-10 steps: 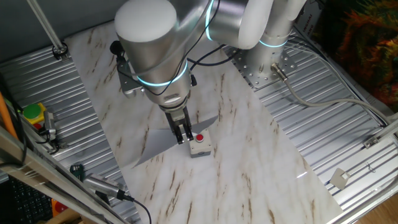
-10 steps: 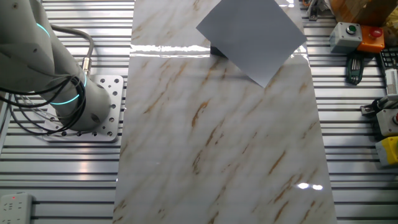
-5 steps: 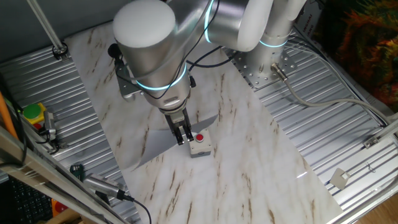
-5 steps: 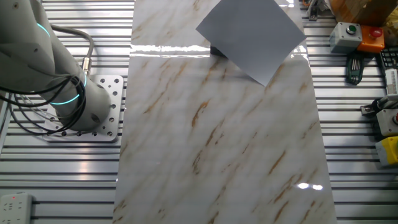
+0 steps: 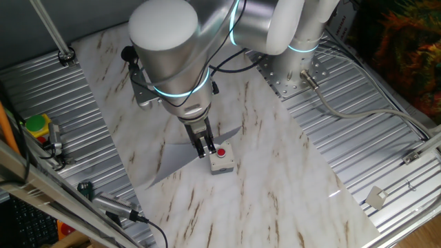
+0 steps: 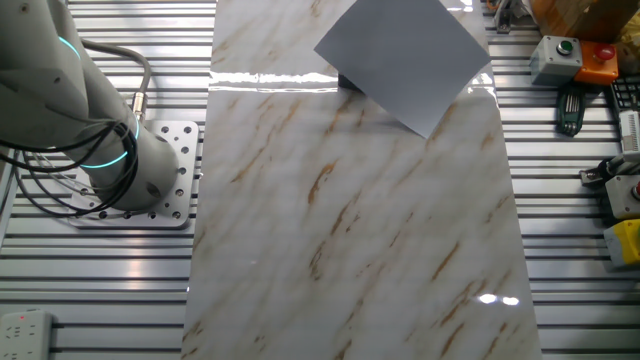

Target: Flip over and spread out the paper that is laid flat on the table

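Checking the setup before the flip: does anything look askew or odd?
Yes: the paper hangs from the gripper above the table, and a small grey box with a red button sits on the table, well below the gripper.

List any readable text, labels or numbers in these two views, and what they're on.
None readable.
Paper: blank, no print.
Grey box with red button: no legible label.
Green-button box on the metal panels: any marking too small to read.
Arm and gripper: no visible branding.
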You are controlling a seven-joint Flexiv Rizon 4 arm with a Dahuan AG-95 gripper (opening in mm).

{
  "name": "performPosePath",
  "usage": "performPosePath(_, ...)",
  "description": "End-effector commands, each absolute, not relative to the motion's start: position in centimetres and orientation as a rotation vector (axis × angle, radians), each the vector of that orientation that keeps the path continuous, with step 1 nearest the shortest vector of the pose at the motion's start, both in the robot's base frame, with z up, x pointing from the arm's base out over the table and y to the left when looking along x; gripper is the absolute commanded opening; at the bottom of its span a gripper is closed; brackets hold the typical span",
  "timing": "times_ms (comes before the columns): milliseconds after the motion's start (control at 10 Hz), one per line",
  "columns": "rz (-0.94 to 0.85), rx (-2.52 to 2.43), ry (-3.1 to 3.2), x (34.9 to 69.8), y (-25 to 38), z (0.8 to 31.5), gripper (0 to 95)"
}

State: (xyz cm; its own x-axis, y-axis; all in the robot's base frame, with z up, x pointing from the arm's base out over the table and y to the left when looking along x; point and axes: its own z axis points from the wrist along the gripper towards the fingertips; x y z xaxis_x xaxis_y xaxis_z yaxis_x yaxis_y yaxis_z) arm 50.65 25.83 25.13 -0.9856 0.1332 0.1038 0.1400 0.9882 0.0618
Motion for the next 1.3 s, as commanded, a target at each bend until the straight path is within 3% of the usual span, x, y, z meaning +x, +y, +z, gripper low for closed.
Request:
performPosePath(100, -0.103, -0.189, -3.028, 50.70, 25.88, 25.11, 0.0)
performPosePath(800, -0.143, 0.188, -3.008, 50.70, 25.88, 25.11, 0.0)
performPosePath(1300, 0.023, 0.176, -3.118, 50.70, 25.88, 25.11, 0.0)
